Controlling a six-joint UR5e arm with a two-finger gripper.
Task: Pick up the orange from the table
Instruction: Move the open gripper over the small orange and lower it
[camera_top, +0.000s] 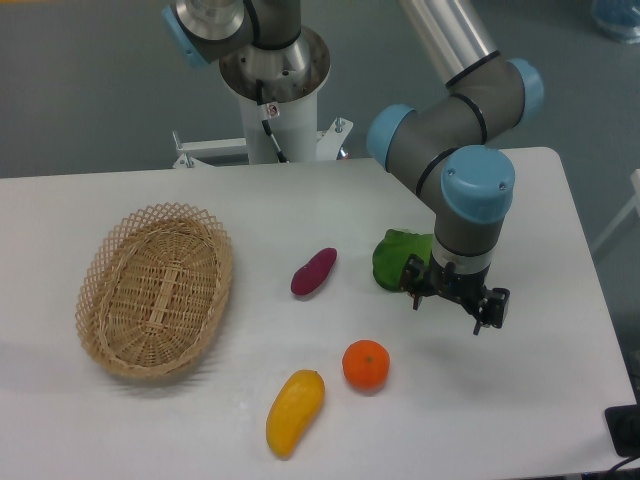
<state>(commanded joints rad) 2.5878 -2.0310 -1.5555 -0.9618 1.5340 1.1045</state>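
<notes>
While orange (366, 364) sits round, stem dimple up | gripper (455, 300) state unclear, apart | table (120, 430)

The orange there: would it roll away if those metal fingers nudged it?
Probably. The orange is round and sits free on the flat table, so a sideways nudge likely rolls it. Its skin looks smooth, so the gripper might slip unless centred.

High frontal view over table (120, 440)
</notes>
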